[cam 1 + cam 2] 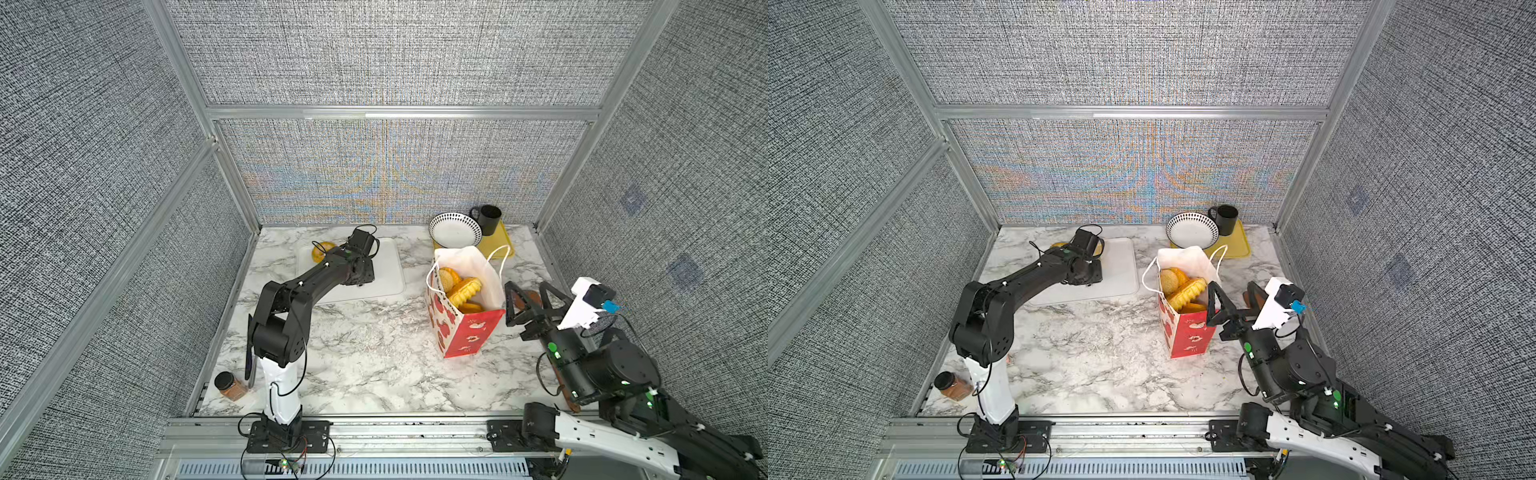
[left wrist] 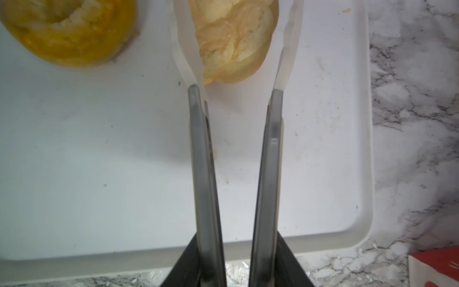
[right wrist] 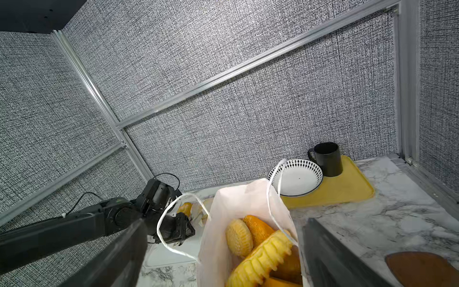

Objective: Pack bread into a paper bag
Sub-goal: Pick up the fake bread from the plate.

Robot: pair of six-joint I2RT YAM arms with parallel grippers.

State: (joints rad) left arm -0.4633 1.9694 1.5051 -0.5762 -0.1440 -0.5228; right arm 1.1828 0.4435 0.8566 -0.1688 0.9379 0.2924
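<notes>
We see the paper bag (image 1: 469, 332) upright on the counter (image 1: 365, 357), with several pieces of bread (image 1: 463, 291) inside. Well apart from the bag on its left, the left gripper (image 2: 237, 37) sets partly open jaws astride a pale roll (image 2: 233, 54) on a white tray (image 2: 99, 149), not clamping it. A ring-shaped bagel (image 2: 67, 32) lies farther from the bag. Just beside the bag on its right, the right gripper (image 1: 526, 293) has jaws spread wide, holding nothing.

On my feed, lower left: left arm (image 1: 320, 280), black boxy links, white tapered base segment (image 1: 282, 390), thin black cables looping, black bolted base plate (image 1: 318, 434). Lower right: right arm (image 1: 623, 365), same black-and-white build, green lights (image 1: 552, 347), white camera block (image 1: 582, 309) with blue tab (image 1: 611, 308). Wrist view, left gripper (image 2: 236, 24): grey metal fingers (image 2: 201, 161), translucent white tips.
</notes>
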